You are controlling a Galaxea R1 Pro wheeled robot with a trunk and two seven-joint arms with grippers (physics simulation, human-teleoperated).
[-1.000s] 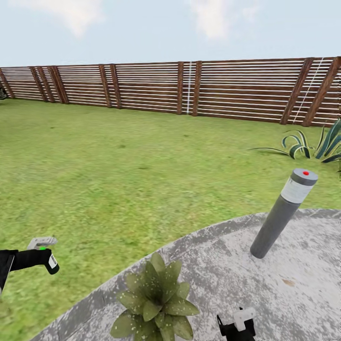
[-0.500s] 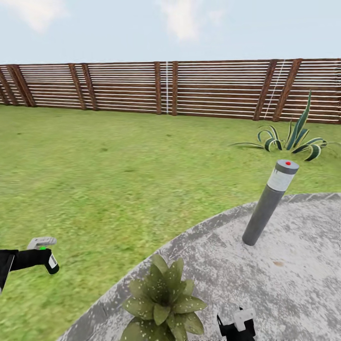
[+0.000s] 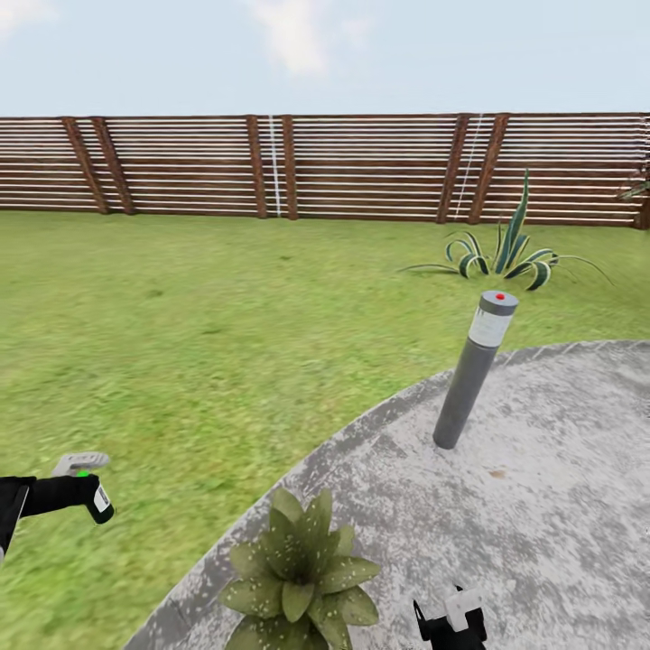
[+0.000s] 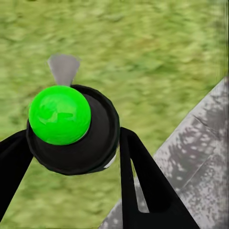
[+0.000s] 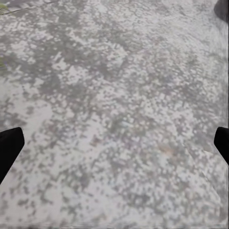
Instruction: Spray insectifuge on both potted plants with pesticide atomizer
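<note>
A: Green lawn up top from the head camera, brown slatted fence [image 3: 361, 167] behind. Left hand [image 3: 86, 492] is clamped round the pesticide atomizer [image 3: 90, 487], out over grass, well apart from the potted plant [image 3: 298, 578] on the mottled grey patio [image 3: 542, 506].

B: Risk? Spraying from there likely misses those pointed, speckled leaves. Grey bollard lamp [image 3: 471, 370] could snag a swing.

A: Left wrist: glossy green top, round black body [image 4: 90, 138], black fingers [image 4: 143, 186] either side.

B: Right wrist: rough stone, right hand [image 5: 114, 143] spread wide, holding nothing.
</note>
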